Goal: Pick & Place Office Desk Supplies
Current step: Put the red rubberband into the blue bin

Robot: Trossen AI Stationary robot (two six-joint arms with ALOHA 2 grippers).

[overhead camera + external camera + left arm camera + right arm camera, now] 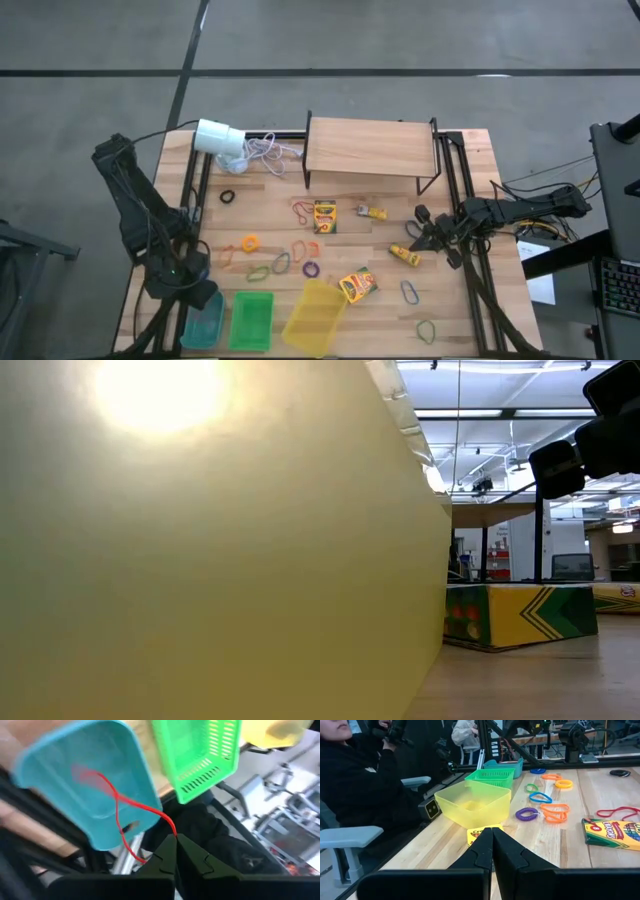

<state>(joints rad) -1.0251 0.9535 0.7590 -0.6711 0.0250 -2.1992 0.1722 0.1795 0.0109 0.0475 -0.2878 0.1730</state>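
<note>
Left tool (175, 840) pinches a red band (120, 802) over the blue bin (85, 775), seemingly hidden from overhead.

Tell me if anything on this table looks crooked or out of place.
The yellow bin sits skewed, unlike the squarely set green bin and blue bin. One crayon box also lies tilted beside it.

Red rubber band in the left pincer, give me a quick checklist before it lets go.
1. Left pincer shut on the red band: ok.
2. Band hangs in front of the teal bin: ok.
3. Whole loop inside the bin's rim: cannot tell.
4. Green basket beside the bin, clear of the band: ok.
5. Right pincer shut, away from the bins: ok.
</note>
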